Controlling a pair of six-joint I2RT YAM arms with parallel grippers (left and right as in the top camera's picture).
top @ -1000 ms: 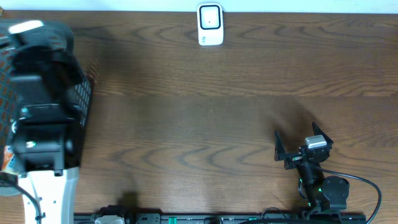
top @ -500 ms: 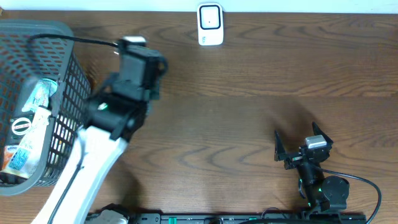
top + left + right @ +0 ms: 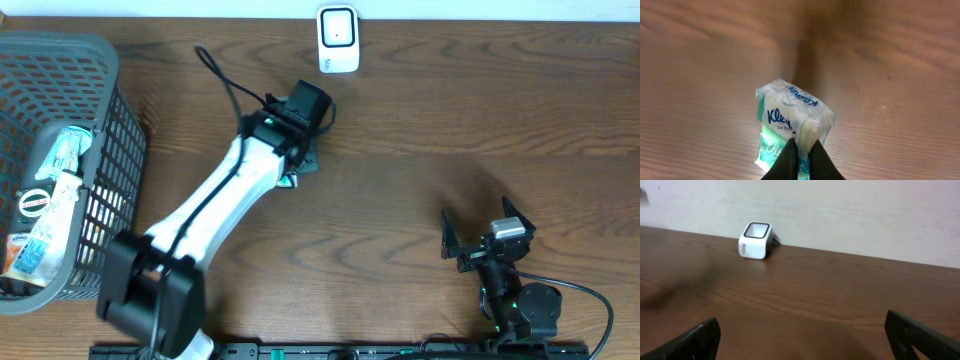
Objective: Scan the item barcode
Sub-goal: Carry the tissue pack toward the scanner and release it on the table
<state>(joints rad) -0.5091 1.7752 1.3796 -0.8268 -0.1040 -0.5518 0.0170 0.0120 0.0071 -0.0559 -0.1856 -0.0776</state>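
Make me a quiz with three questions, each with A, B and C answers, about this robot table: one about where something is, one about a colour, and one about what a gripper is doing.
1. Where does the scanner stand?
A) at the far edge of the table, by the wall
B) in the middle of the table
C) at the near edge

2. What colour is the writing on the tissue pack?
A) red
B) blue
C) black

3. What is the left gripper doing?
A) open and empty
B) shut on nothing
C) shut on the tissue pack

Answers:
1 A: the right wrist view shows it standing just in front of the wall.
2 B: the brand name is printed in blue.
3 C: the left wrist view shows both fingers pinching the pack's edge.
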